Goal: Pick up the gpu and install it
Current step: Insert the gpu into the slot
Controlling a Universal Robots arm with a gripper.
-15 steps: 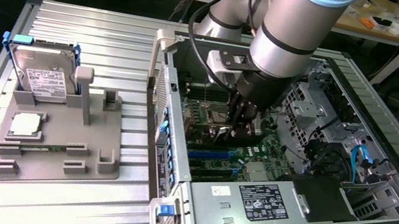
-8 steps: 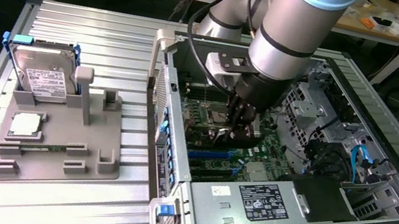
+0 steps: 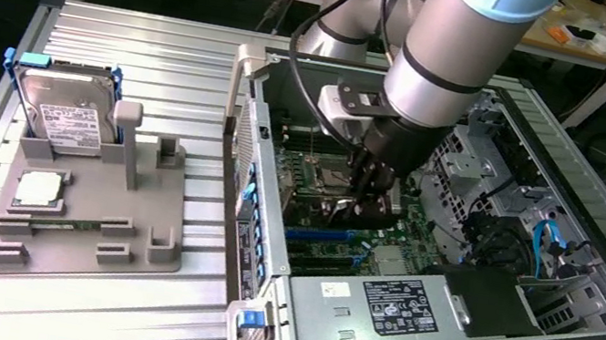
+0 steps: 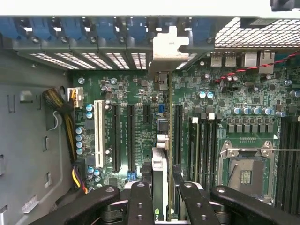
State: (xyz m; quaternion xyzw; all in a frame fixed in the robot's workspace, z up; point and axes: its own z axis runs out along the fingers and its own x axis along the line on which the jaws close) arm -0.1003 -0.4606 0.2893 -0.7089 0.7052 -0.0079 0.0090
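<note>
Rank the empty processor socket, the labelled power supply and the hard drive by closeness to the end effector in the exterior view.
1. Empty processor socket, inside the case, right beside the end effector gripping the gpu.
2. Labelled power supply, at the case's end.
3. Hard drive, outside the case, at the exterior view's left.

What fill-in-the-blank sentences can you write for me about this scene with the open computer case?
1. The gripper, shut on the gpu, is ____ the computer case.
2. The hard drive has ____ handles.
3. The CPU socket on the motherboard is ____.
Missing words: inside; blue; empty.
</note>
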